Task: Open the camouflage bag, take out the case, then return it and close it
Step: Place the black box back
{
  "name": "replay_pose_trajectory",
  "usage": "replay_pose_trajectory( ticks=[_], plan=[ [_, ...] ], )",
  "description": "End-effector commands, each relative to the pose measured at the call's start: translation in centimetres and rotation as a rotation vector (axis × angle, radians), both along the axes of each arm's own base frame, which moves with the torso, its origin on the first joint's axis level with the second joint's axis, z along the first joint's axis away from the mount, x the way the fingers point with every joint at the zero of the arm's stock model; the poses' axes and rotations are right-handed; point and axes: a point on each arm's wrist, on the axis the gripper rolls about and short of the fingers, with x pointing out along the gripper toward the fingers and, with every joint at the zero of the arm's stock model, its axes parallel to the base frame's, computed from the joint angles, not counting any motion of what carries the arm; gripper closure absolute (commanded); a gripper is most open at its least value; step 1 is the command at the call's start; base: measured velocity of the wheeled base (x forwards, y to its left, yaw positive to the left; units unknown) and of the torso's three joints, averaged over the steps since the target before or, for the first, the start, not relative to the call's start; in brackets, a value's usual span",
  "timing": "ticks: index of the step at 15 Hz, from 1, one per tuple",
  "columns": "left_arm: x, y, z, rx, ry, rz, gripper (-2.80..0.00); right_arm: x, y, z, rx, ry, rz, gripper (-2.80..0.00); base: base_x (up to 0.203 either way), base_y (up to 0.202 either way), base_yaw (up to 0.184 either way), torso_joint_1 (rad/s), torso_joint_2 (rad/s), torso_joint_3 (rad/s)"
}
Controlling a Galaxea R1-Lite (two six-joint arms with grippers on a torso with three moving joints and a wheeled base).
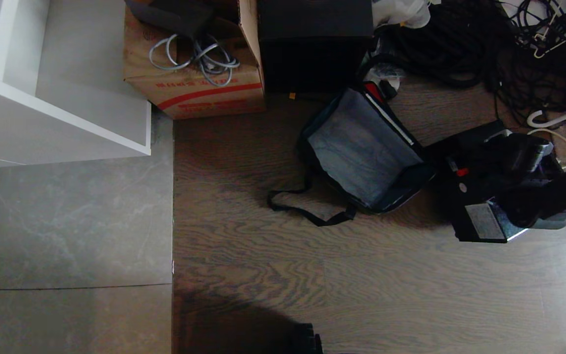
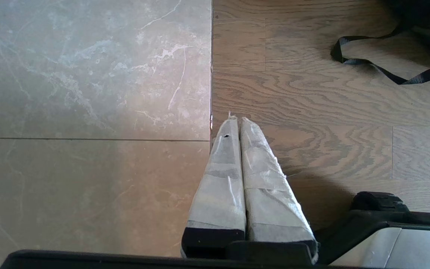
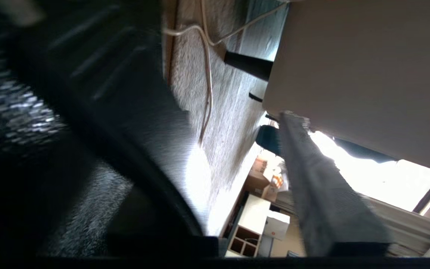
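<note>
The left gripper (image 2: 235, 123) hangs pressed closed over the tile-and-wood seam, parked. Farther out, the right gripper (image 1: 519, 196) sits at the case (image 1: 479, 196), on the wood floor just beside the camouflage bag (image 1: 364, 147), which lies flap open; whether it grips the case cannot be told. A partial hold could likely let the rigid case tip or snag the bag's rim.

No writing can be read anywhere. The cardboard box (image 1: 199, 93) has red print above a red stripe, too blurred to make out. The grey label (image 1: 484, 221) on the case (image 1: 479, 196) is unreadable too.
</note>
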Motion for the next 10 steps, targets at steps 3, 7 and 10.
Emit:
replay_pose_trajectory(
  ticks=[3, 7, 10],
  plan=[
    [0.0, 0.0, 0.0, -0.001, -0.001, 0.001, 0.00, -0.5, 0.2, 1.0, -0.004, -0.022, 0.000, 0.00, 0.000, 0.000, 0.000, 0.000, 0.00, 0.000],
    [0.0, 0.0, 0.0, -0.001, -0.001, 0.001, 0.00, -1.7, 1.0, 2.3, -0.002, -0.018, 0.021, 0.00, 0.000, 0.000, 0.000, 0.000, 0.00, 0.000],
    [0.0, 0.0, 0.0, -0.001, -0.001, 0.001, 0.00, -4.3, 1.7, 5.1, -0.009, -0.035, 0.064, 0.00, 0.000, 0.000, 0.000, 0.000, 0.00, 0.000]
  ],
)
